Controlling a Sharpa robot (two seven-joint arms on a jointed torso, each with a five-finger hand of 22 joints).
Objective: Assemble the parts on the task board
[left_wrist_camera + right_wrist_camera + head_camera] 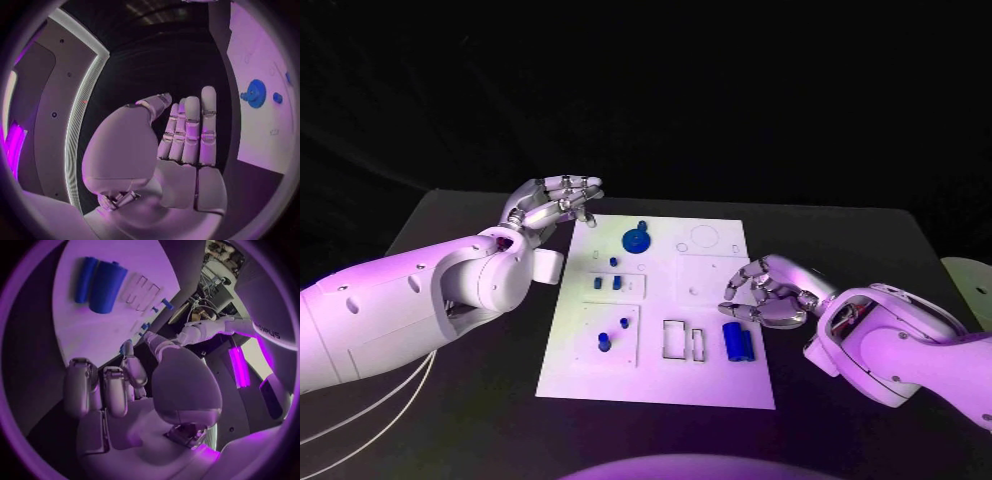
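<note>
fingers point(190, 127) of left hand point(557, 205) straight and pressed side by side, holding nothing, hovering off the far left corner of the task board point(661, 380), beside it rather than over it. on the board, going rightward: blue round disc part point(635, 240) near the far edge, small blue pegs point(607, 283) in the middle-left panel, two more small blue pieces point(615, 333) in the near-left panel, then empty rectangular slots point(682, 340), then a pair of blue cylinders point(738, 341) lying side by side toward the right edge. right hand point(769, 293) over the board's right side, just beyond those cylinders, fingers point(103, 390) curled inward with nothing visibly between them; wrist view shows the cylinders well apart from the fingertips. judged as a reach stage, no part yet picked up. next move likely calls for opening the right hand, lowering onto one cylinder, and pinching it cleanly without rolling its neighbour.
</note>
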